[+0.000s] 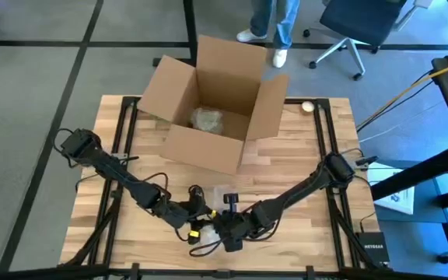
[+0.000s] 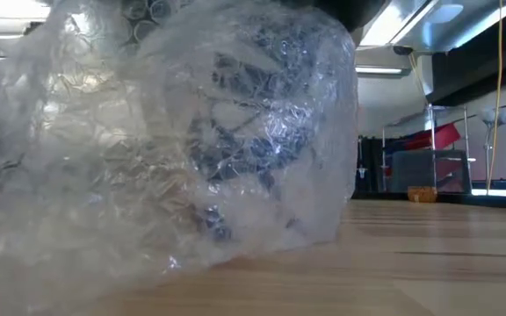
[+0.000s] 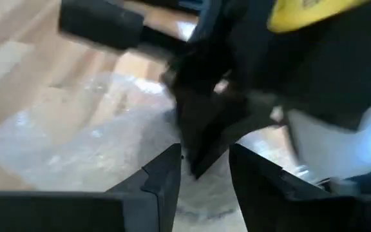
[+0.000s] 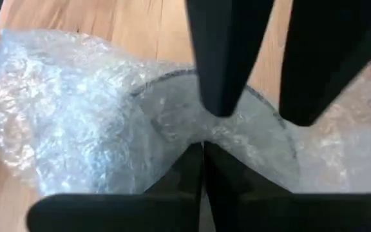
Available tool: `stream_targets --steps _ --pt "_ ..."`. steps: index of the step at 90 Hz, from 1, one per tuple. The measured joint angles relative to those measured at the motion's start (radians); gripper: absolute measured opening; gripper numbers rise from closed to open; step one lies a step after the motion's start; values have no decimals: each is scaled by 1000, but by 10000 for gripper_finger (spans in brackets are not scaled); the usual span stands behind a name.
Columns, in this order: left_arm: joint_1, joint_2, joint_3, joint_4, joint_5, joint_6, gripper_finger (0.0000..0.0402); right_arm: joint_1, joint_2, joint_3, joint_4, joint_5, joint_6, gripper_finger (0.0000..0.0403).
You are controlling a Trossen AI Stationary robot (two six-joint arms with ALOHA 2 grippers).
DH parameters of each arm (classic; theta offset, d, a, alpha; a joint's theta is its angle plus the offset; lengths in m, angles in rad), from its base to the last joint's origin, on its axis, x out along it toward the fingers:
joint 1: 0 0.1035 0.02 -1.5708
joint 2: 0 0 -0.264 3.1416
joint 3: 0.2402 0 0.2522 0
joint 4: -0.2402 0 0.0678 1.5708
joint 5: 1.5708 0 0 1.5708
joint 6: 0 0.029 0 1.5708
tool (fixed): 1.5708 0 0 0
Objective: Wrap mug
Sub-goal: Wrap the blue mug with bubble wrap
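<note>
My right end effector (image 4: 201,145) pinches bubble wrap (image 4: 76,109) tight over the mug (image 2: 253,132) just beyond it, left end effector (image 3: 205,167) narrowly open opposite, so I'll tuck slowly.

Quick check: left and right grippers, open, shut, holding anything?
Left gripper: open, holding nothing, at the bubble wrap.
Right gripper: shut on the bubble wrap.

One camera looks straight down on the tabletop (image 1: 302,155). Another sits low, very close to the bubble wrap (image 2: 148,140), which both wrist cameras also see.
</note>
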Motion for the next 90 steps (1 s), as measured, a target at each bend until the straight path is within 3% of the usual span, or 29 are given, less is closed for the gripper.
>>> stream_targets --steps 90 --pt "0 30 -5 4 4 -9 115 0 1 -1 5 -1 -11 1"
